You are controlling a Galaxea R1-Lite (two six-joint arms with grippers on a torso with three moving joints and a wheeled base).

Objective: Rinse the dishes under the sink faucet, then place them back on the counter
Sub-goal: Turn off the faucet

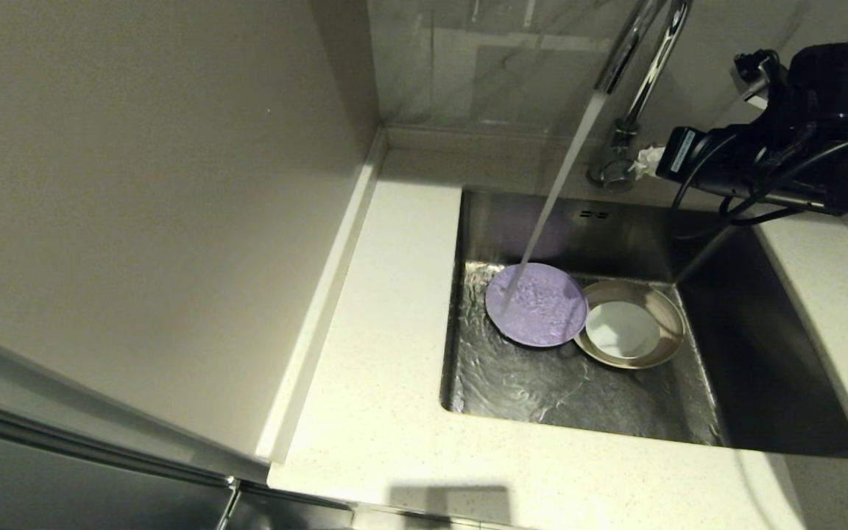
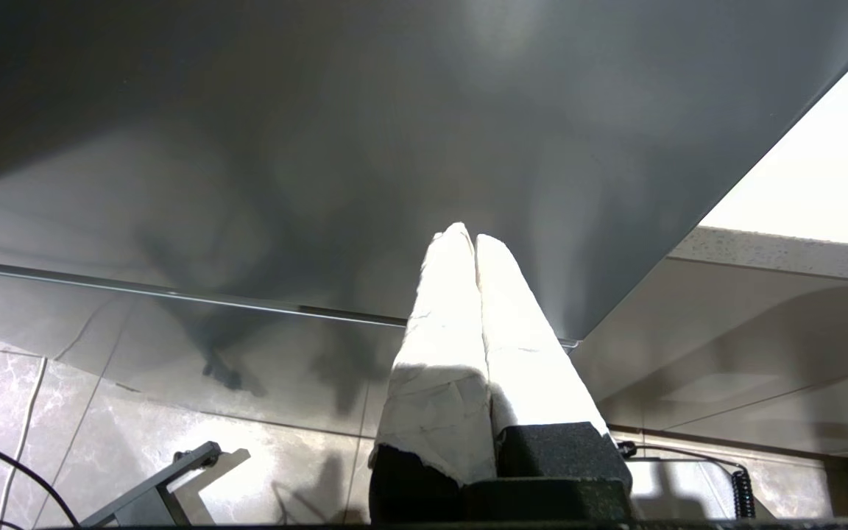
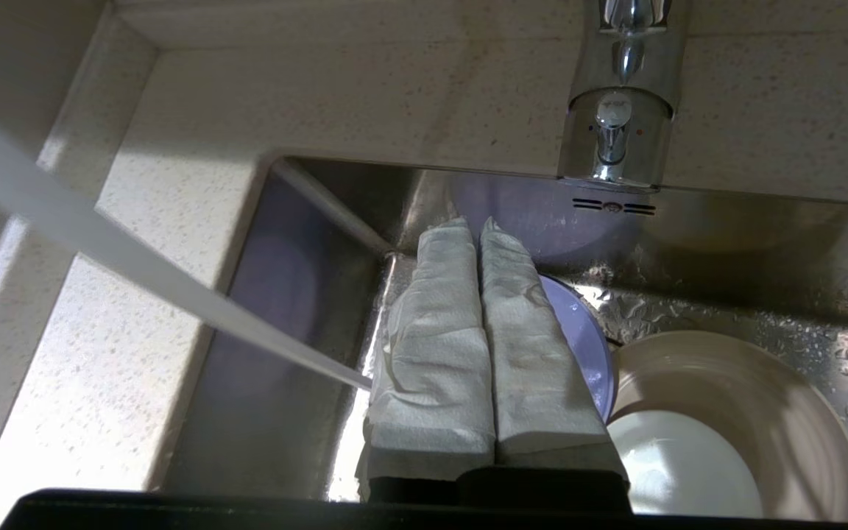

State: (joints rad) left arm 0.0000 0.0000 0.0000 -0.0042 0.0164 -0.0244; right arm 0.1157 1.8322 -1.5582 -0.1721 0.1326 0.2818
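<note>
While water from the sink faucet (image 1: 634, 81) hits the purple plate (image 1: 536, 305) in the sink (image 1: 762, 353), the clenched, empty right gripper (image 3: 480, 224) should open before descending to grasp 1 plate's rim.

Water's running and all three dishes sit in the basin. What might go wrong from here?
1. The stream hits only the purple plate; the beige plate and white bowl may go unrinsed.
2. The bowl sits inside the beige plate, so lifting one may drag or tip the other.
3. The right gripper, shut above the sink, must open before it can grasp wet, likely slippery rims.
</note>
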